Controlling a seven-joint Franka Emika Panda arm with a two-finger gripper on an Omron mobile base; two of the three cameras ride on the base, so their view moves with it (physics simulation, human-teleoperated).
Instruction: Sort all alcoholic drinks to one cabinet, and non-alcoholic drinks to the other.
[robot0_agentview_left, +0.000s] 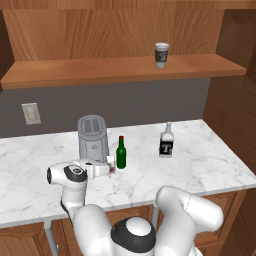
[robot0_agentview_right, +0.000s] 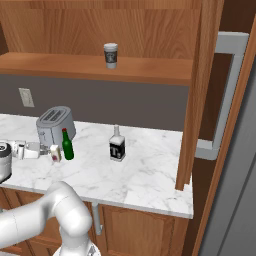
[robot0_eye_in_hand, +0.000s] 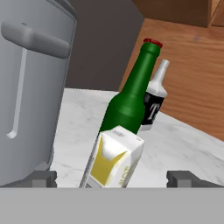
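Two fingertips wide open just short of the small white carton (robot0_eye_in_hand: 114, 159) — gripper (robot0_eye_in_hand: 113, 178) needs to move forward, then close — green bottle (robot0_eye_in_hand: 131, 98) just behind.

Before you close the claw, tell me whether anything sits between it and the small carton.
Nothing visible does. In the hand view the small carton stands directly ahead of the open claw tips. The green bottle stands just behind it, and the toaster is off to one side.
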